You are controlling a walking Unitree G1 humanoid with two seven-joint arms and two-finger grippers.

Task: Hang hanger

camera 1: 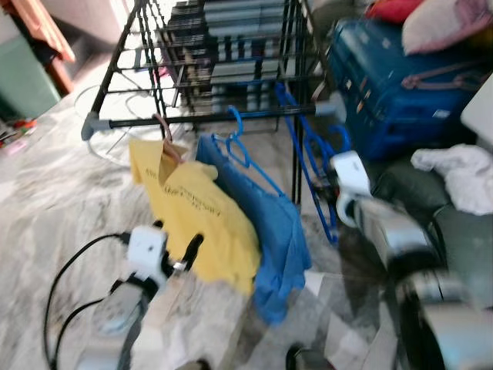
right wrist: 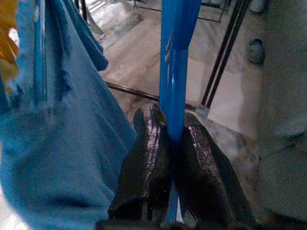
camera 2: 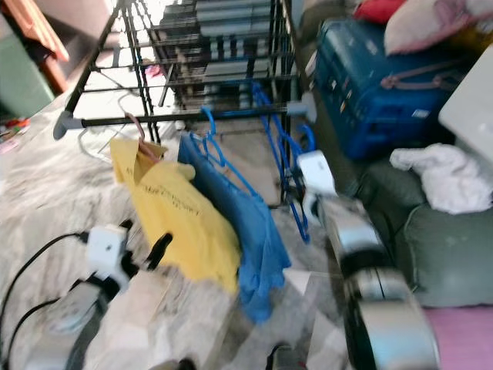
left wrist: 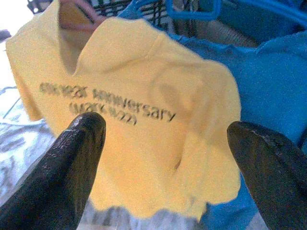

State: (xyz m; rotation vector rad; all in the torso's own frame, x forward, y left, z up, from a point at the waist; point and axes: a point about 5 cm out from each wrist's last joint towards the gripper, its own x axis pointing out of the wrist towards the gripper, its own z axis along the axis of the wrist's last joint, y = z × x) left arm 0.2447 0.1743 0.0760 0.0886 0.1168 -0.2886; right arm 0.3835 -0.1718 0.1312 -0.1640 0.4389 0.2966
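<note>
Glossy plastic hanger (right wrist: 173, 72), seemingly matt cloth shirt (left wrist: 144, 120).

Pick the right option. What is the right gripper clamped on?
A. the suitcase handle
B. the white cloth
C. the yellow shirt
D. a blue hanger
D. In the right wrist view the right gripper has its two black fingers pressed shut on the bar of the blue hanger; the yellow shirt hangs apart from it, in front of the open left gripper.

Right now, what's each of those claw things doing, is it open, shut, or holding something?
Left gripper: open, holding nothing, facing the yellow shirt.
Right gripper: shut on the empty blue hanger by the drying rack.
</note>
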